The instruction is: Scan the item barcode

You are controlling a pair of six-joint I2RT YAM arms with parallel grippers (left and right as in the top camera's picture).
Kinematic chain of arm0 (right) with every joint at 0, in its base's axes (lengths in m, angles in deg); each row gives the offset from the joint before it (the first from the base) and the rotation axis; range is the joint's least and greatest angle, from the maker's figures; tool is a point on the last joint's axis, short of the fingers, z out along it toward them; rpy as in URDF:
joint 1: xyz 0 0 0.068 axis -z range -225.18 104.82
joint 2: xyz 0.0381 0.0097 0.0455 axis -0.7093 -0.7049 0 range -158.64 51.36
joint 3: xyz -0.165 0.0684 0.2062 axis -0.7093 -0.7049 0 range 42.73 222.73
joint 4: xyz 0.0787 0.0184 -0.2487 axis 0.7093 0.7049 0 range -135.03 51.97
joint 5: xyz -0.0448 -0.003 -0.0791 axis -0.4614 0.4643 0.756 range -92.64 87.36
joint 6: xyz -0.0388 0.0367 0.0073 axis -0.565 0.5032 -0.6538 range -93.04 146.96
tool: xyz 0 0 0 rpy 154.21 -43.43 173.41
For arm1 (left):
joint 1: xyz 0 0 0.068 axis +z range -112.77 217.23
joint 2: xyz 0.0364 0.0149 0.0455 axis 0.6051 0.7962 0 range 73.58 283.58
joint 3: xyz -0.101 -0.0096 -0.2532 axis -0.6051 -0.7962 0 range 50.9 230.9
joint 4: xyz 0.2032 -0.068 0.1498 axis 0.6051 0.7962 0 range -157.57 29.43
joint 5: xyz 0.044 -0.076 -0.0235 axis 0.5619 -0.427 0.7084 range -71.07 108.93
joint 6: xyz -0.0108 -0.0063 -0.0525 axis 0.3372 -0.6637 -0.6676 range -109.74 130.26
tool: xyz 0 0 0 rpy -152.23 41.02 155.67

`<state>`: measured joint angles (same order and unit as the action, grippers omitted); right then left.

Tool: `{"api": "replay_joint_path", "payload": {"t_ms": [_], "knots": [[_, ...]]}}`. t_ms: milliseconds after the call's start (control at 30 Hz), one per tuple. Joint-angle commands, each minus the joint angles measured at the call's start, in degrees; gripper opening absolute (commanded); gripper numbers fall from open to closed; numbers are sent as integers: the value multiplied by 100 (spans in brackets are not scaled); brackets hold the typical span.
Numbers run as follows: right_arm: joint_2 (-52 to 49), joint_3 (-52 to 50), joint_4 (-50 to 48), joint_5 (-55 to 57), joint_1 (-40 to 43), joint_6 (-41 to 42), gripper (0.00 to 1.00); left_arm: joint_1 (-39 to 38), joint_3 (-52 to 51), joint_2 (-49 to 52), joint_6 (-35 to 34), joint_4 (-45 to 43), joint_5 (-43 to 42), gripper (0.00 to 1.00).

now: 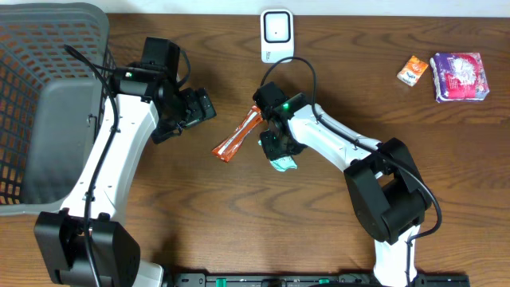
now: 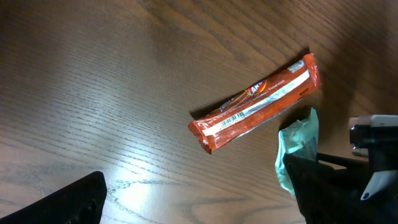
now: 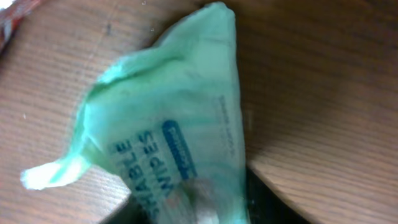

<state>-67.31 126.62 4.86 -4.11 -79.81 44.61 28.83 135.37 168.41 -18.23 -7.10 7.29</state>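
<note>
Right jaws are clamped on the wipes [image 1: 281, 164] beside the orange bar [image 1: 237, 137] lying on the surface, left jaws hang wide open and empty, so pickup looks done; next, turn its barcode toward the scanner [image 1: 276, 33].

Bare tabletop [image 1: 213, 127] between left end effector [image 1: 209, 109] and orange bar [image 1: 237, 137].

On the wooden table [image 1: 239, 231] the right gripper [image 1: 277, 150] has a green packet [image 1: 284, 164] at its fingertips, just beside an orange wrapped bar [image 1: 237, 137] lying diagonally. The left gripper [image 1: 203, 108] hovers on the bar's other side, apart from it. A white scanner [image 1: 276, 36] stands at the far edge, and a grey basket [image 1: 48, 48] fills the left.
</note>
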Motion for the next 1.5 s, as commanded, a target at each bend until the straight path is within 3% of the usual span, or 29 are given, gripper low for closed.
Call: {"api": "replay_joint_path", "payload": {"t_ms": [0,67,267,533,767,867,967,1067,1267,1367,1467], "knots": [[-59,4,68,-92,28,11,13,9,61,33,35,33,59,98],[-59,120,210,-219,83,13,1,9,61,33,35,33,59,98],[-59,861,879,-1589,597,-37,1,9,61,33,35,33,61,98],[-59,1305,1458,-5742,1991,-352,1,9,61,33,35,33,59,98],[-59,1300,2966,-7530,2728,-435,1,9,61,33,35,33,59,98],[-59,1300,3641,-8264,2865,-1172,1,9,61,33,35,33,61,98],[-59,1300,4238,-8286,2881,-1814,1,9,61,33,35,33,61,98],[-59,1300,4194,-8144,2879,-1928,1,9,61,33,35,33,61,98],[-59,1300,2837,-7868,2734,-1707,1,9,61,33,35,33,61,98],[-59,1314,1340,-6835,2531,-162,1,9,61,33,35,33,59,98],[-57,1390,90,-4669,2328,1370,1,9,61,33,35,33,61,98]]}}
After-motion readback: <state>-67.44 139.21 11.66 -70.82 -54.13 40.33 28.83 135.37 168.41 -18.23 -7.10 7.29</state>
